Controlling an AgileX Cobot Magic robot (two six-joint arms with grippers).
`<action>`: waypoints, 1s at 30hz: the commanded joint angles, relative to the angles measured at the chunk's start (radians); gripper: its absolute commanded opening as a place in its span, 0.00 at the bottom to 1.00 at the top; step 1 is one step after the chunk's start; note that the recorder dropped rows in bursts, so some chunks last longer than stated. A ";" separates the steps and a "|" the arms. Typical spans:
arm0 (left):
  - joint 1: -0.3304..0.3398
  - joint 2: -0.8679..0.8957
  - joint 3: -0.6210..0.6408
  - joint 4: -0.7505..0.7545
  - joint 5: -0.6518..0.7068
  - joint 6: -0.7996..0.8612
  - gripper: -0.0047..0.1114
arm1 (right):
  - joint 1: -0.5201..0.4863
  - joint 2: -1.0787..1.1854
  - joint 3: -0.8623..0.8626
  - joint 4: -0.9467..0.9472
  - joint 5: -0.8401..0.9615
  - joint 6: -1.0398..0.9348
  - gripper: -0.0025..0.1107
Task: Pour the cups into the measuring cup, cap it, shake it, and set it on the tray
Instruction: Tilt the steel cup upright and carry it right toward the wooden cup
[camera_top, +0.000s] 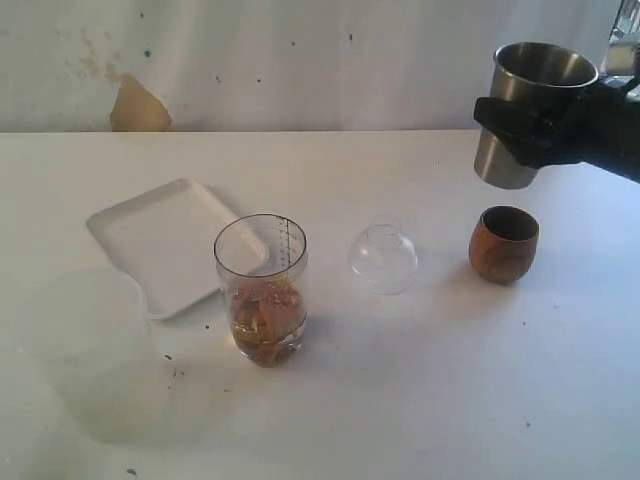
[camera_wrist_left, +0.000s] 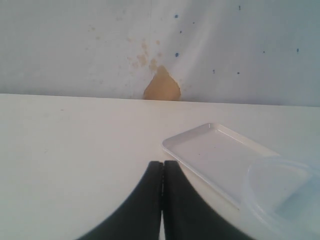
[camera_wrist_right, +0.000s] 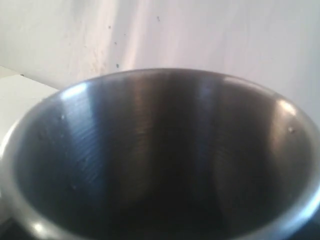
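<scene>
The right fingers (camera_top: 512, 120), black, are clamped round the middle of the steel tumbler (camera_top: 532, 110) and cover part of its wall. The arm behind them is cut off by the right edge of the exterior view. The tumbler hangs mouth up above the tabletop (camera_top: 420, 400), at the far right, over and just beyond the wooden cup (camera_top: 503, 243). In the right wrist view the tumbler (camera_wrist_right: 160, 150) fills the picture. Its bottom is dark, and any contents cannot be made out.

The left fingers (camera_wrist_left: 145, 210) show only in the left wrist view, pressed together with nothing between them.

A cloudy plastic cup (camera_top: 88, 318) at the near left nearly melts into the white tabletop. The clear dome cap (camera_top: 383, 258) is faint too and sits between the measuring cup (camera_top: 261, 290) and the wooden cup, apart from both. The measuring cup stands upright just beside the near right edge of the tray (camera_top: 160, 240). It holds brownish stuff low down, too blurred to identify.
</scene>
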 joint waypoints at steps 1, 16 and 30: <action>0.004 -0.004 0.003 -0.005 -0.007 -0.003 0.05 | 0.000 -0.112 0.148 -0.005 -0.040 0.008 0.02; 0.004 -0.004 0.003 -0.005 -0.007 -0.003 0.05 | 0.000 -0.275 0.655 0.267 -0.034 -0.414 0.02; 0.004 -0.004 0.003 -0.005 -0.007 -0.003 0.05 | 0.000 -0.014 0.655 0.495 -0.132 -0.616 0.02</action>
